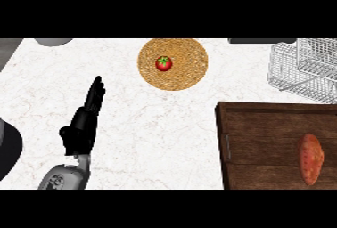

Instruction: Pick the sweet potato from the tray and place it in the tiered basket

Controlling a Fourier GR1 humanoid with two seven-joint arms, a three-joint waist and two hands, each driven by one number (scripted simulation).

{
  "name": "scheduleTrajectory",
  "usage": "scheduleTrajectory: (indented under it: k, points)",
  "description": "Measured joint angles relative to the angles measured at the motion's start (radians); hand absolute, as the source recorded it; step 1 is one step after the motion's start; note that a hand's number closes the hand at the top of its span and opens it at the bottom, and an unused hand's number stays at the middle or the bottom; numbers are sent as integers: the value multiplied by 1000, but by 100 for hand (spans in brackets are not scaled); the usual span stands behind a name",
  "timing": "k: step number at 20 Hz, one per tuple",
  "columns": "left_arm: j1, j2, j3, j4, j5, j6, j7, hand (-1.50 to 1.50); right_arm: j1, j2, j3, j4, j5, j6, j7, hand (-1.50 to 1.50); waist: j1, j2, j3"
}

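- Sweet potato (311, 159) lies on wooden tray (263, 147), table's (151, 133) near right corner.
- Tiered basket (302, 64) at far right corner.
- Left robot hand (84, 120): fingers straight, holding nothing.

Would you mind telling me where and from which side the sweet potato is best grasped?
Probably across its thick middle, from above: the sweet potato lies flat on the wooden tray, long axis running up the view, ends tapering. Its long sides look free for fingers.
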Motion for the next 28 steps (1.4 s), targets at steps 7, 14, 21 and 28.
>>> scheduleTrajectory:
  k: [7, 14, 21, 28]
  points:
    - [10, -13, 9, -27, -25, -13, 21, 0, -21, 28, 33, 102, 138, -96, -75, -150, 2, 0, 0]
    - [-8, -43, 20, 10, -51, -14, 4, 0, -46, 55, 76, 186, 207, -123, -102, -150, 2, 1, -1]
    - [-5, -47, 36, 5, -52, -40, 7, 0, -68, 71, 120, 266, 247, -164, -157, -150, 3, 0, -1]
    - [11, -60, 39, -8, -65, -51, 4, 0, -87, 91, 155, 295, 263, -182, -173, -150, 3, 0, -1]
